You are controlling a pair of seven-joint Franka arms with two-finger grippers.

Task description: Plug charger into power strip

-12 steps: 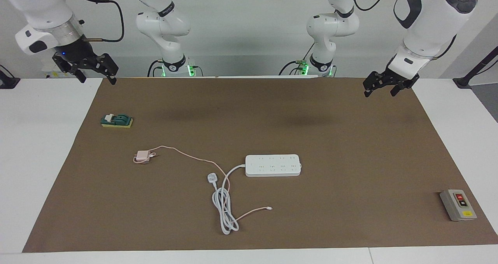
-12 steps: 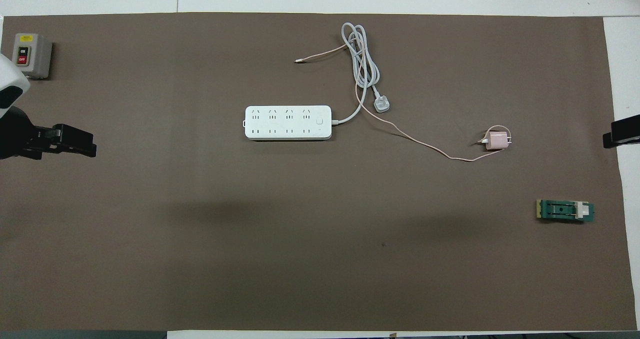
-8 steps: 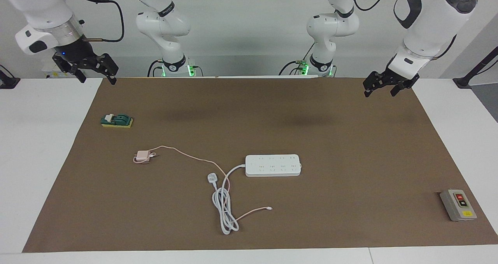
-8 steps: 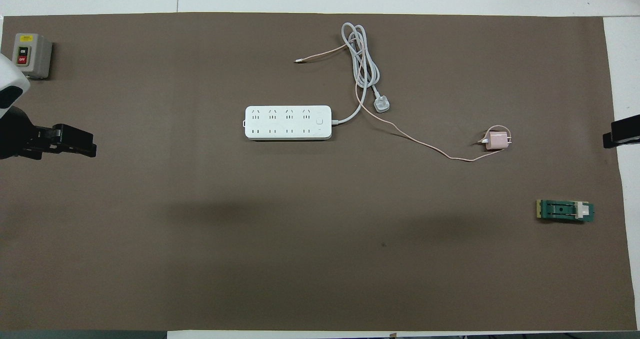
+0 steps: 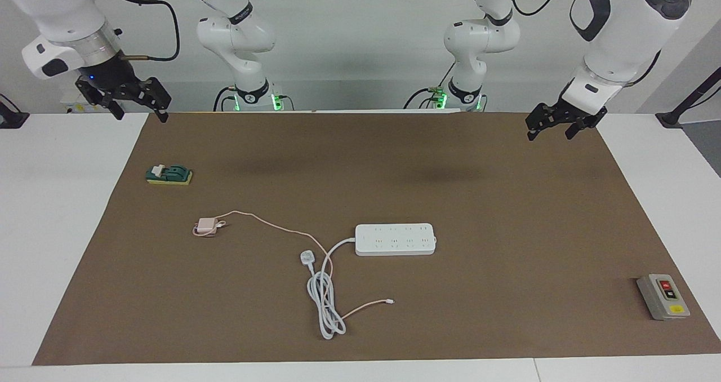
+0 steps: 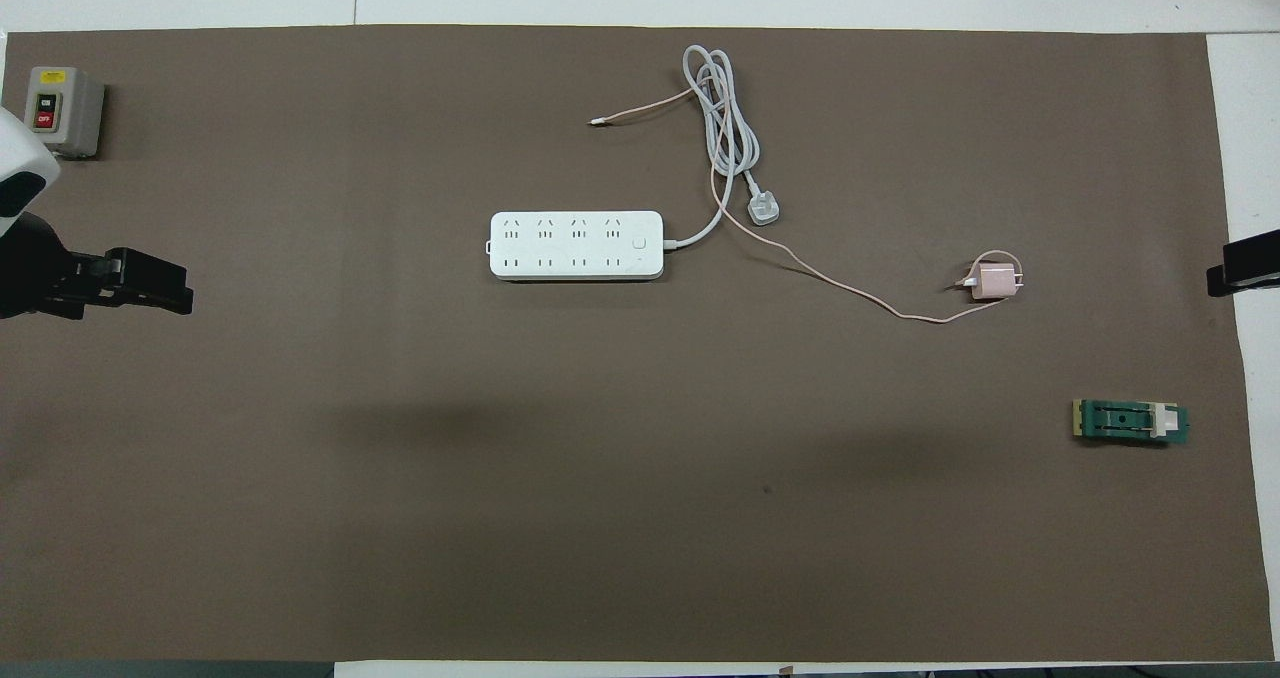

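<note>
The charger (image 5: pixel 205 225) (image 6: pixel 996 281), a small pale pink cube, lies on the brown mat toward the right arm's end. Its thin pink cable (image 5: pixel 281 230) runs across the strip's white cord to a small white connector (image 5: pixel 390 301). The white power strip (image 5: pixel 395 239) (image 6: pixel 576 245) lies flat mid-mat, sockets up, with nothing plugged in. My right gripper (image 5: pixel 141 114) (image 6: pixel 1240 263) hangs open over the mat's edge at its own end, well away from the charger. My left gripper (image 5: pixel 549 134) (image 6: pixel 150 283) hangs open over the mat at its own end. Neither holds anything.
The strip's thick white cord (image 5: pixel 324 300) coils farther from the robots and ends in a three-pin plug (image 5: pixel 306 256). A grey box with a red and black switch and a yellow label (image 5: pixel 663 296) sits at the left arm's end. A green block (image 5: pixel 169 174) lies near the right gripper.
</note>
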